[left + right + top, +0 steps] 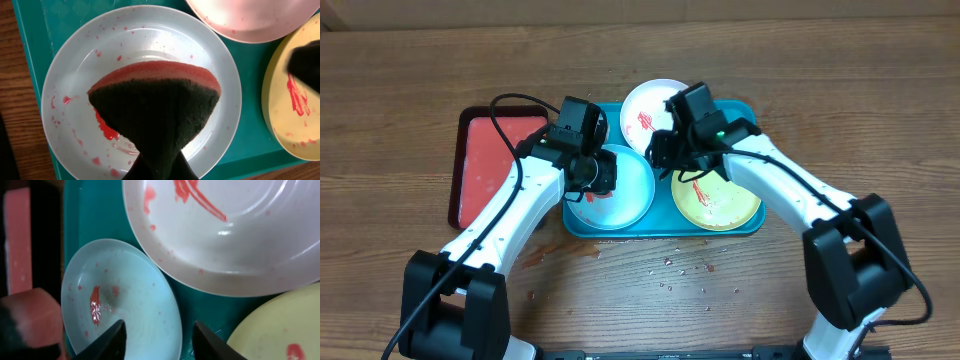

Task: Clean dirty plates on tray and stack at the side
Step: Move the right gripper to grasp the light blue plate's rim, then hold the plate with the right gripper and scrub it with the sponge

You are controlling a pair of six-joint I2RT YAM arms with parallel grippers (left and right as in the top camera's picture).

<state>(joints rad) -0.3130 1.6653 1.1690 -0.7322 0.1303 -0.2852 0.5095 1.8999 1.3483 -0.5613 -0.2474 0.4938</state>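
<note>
The teal tray (pixel 745 227) holds three sauce-smeared plates: white (pixel 645 105) at the back, light blue (pixel 630 200) front left, yellow-green (pixel 725 210) front right. My left gripper (pixel 592 172) is shut on a red sponge with a dark scouring side (pixel 155 100), which it holds over the light blue plate (pixel 150 35). My right gripper (pixel 672 152) is open and empty; in the right wrist view its fingers (pixel 162 340) straddle the right rim of the light blue plate (pixel 130 295), below the white plate (pixel 240 240) and beside the yellow-green one (pixel 280 325).
A smaller dark-rimmed red tray (pixel 490 160) lies left of the teal tray. Sauce specks and droplets (pixel 670 265) dot the wooden table in front of the tray. The two arms are close together over the tray's middle.
</note>
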